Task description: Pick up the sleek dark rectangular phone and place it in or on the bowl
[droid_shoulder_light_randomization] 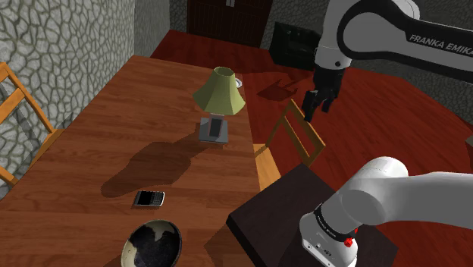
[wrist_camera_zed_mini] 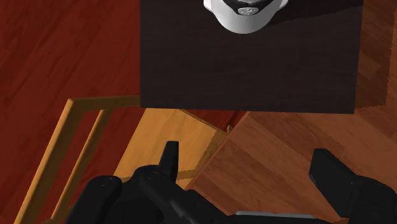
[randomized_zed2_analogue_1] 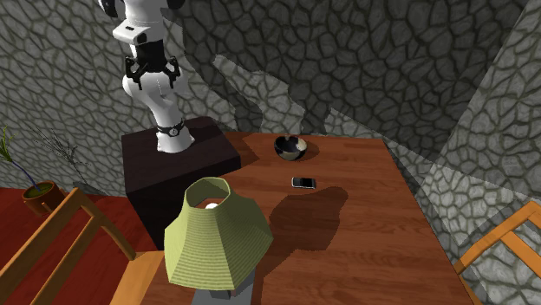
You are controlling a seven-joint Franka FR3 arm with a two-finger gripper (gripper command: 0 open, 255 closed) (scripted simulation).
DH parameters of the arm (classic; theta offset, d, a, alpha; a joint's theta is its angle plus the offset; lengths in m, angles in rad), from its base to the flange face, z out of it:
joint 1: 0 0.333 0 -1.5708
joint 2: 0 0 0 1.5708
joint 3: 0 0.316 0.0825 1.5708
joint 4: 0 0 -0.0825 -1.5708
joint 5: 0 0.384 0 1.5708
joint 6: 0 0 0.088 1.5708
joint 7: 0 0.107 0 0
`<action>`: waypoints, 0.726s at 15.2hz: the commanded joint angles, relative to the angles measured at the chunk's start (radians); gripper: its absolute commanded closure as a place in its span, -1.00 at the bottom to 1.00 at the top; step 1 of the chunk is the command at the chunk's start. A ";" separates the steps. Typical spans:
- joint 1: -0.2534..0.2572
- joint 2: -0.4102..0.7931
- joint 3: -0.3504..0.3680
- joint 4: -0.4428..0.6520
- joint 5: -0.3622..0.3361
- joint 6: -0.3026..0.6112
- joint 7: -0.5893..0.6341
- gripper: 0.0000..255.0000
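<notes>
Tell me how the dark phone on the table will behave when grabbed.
The phone looks thin and rigid, so it likely won't bend. It lies flat on the wooden table, leaving little edge to grip, so a grasp may slip. Being flat, it should slide rather than roll if nudged.

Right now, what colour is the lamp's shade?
Pale olive green; the lampshade shows best in the second exterior view.

The table (droid_shoulder_light_randomization: pixel 114 136) was reddish-brown with streaked wood grain. At the shoulder view's lower left, the phone (droid_shoulder_light_randomization: pixel 148 199) was black with a silvery edge and the bowl (droid_shoulder_light_randomization: pixel 153 244) dark with pale mottling. The lamp shade (droid_shoulder_light_randomization: pixel 218 91) was olive green. The walls (droid_shoulder_light_randomization: pixel 61 45) were grey, veined like cobbled stone. The floor (droid_shoulder_light_randomization: pixel 394 106) was deep red, the stand (droid_shoulder_light_randomization: pixel 282 206) blackish brown, the chair (droid_shoulder_light_randomization: pixel 264 168) orange, the gripper (droid_shoulder_light_randomization: pixel 318 108) black.
</notes>
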 commanded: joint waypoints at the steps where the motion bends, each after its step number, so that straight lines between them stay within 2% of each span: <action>1: 0.000 0.000 0.000 0.000 0.000 0.000 0.000 -1.00; 11: 0.086 0.202 0.072 -0.110 0.073 0.350 0.008 -1.00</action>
